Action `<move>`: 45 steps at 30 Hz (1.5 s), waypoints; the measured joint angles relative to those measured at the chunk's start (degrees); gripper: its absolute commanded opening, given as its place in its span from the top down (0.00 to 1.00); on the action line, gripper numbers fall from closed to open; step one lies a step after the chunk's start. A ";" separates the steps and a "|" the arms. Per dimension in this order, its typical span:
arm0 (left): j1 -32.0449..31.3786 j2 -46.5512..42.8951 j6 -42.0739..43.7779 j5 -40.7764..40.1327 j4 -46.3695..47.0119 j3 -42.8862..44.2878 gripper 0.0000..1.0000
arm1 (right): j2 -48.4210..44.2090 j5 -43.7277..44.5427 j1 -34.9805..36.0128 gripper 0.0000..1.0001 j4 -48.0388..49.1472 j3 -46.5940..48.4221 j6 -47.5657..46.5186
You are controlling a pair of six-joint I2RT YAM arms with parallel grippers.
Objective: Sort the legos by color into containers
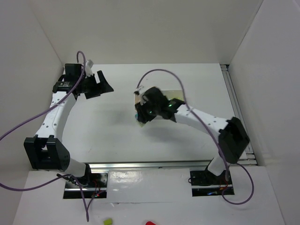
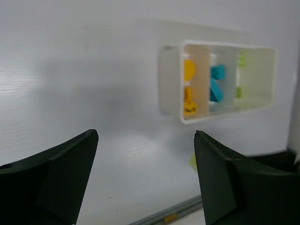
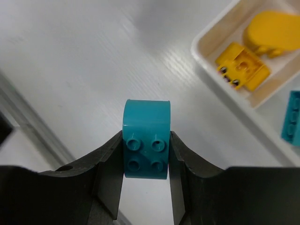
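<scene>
The right gripper (image 3: 146, 140) has its two black jaws pressed against the flanks of a cyan-blue plastic brick with four studs and a rounded top (image 3: 146, 119), which fills the gap between them above the white table (image 3: 70, 56). At about two o'clock from that held piece, in the right wrist view, lies the white rectangular plastic tray (image 3: 206, 43). Its end compartment holds an orange-yellow studded plastic brick (image 3: 242, 66) and a rounded yellow plastic piece (image 3: 274, 29). The next compartment shows the edge of another cyan-blue brick (image 3: 291, 118). From the top view, this gripper hangs near mid-table, covering most of the tray. The left gripper (image 2: 145, 136) sits at about ten o'clock from it, well apart. Its jaws are spread wide with only bare table between them. Its own camera shows the tray at one o'clock: yellow pieces in the left compartment, cyan-blue in the middle, lime green bits (image 2: 241, 61) in the right. A small lime green scrap (image 2: 193, 161) shows beside its right finger, at the tip of the right gripper.
</scene>
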 measured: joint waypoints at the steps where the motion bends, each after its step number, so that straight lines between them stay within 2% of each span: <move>1: 0.15 0.00 0.74 3.48 0.66 0.00 0.03 | -2.86 -2.71 -2.32 0.86 0.17 0.07 0.70; 3: 0.31 -0.31 2.80 14.19 4.00 -1.03 0.00 | -8.55 -8.90 -9.14 0.86 1.49 0.44 2.43; 7: -0.94 -1.20 4.20 32.87 11.69 -4.07 0.00 | -14.67 -22.36 -21.33 0.86 6.43 1.03 6.80; 11: -4.42 -1.42 4.37 42.45 16.85 -5.20 0.01 | -15.13 -35.41 -24.37 0.86 12.33 -0.46 12.50; 18: -13.42 -1.31 5.46 48.59 22.53 -5.77 0.00 | -14.38 -49.72 -24.94 0.86 20.61 -2.67 21.46; 21: -16.33 -0.61 7.06 49.18 22.29 -5.51 0.03 | -14.25 -52.41 -25.33 0.86 23.58 -2.67 23.87; 27: -17.70 3.06 7.54 50.47 22.21 -4.70 0.11 | -13.40 -54.64 -25.20 0.86 24.46 -2.62 24.44; 30: -18.34 3.56 6.93 51.34 23.63 -4.70 0.19 | -12.68 -54.75 -25.11 0.86 25.05 -2.64 24.79; 33: -18.82 3.56 5.70 52.35 25.90 -4.68 0.36 | -11.98 -54.80 -24.81 0.86 25.86 -2.64 25.22; 34: -18.95 3.56 5.29 52.50 26.27 -4.68 0.46 | -11.80 -54.80 -24.74 0.86 25.97 -2.64 25.29; 35: -19.04 3.56 5.07 52.52 26.73 -4.68 0.71 | -11.58 -54.93 -24.57 0.86 25.92 -2.64 25.51; 37: -18.95 3.65 4.44 52.54 26.45 -4.74 0.94 | -11.43 -55.78 -24.63 0.87 26.53 -2.58 25.33; 38: -18.82 3.76 4.68 52.63 26.47 -4.68 1.00 | -11.47 -55.41 -24.87 0.87 26.69 -2.60 25.29; 42: -18.84 4.15 4.50 51.34 26.77 -4.31 1.00 | -12.17 -55.23 -26.56 0.88 27.80 -3.98 26.18; 45: -17.05 4.26 4.96 51.69 25.09 -4.35 1.00 | -13.84 -49.13 -31.08 0.88 25.81 -5.20 26.53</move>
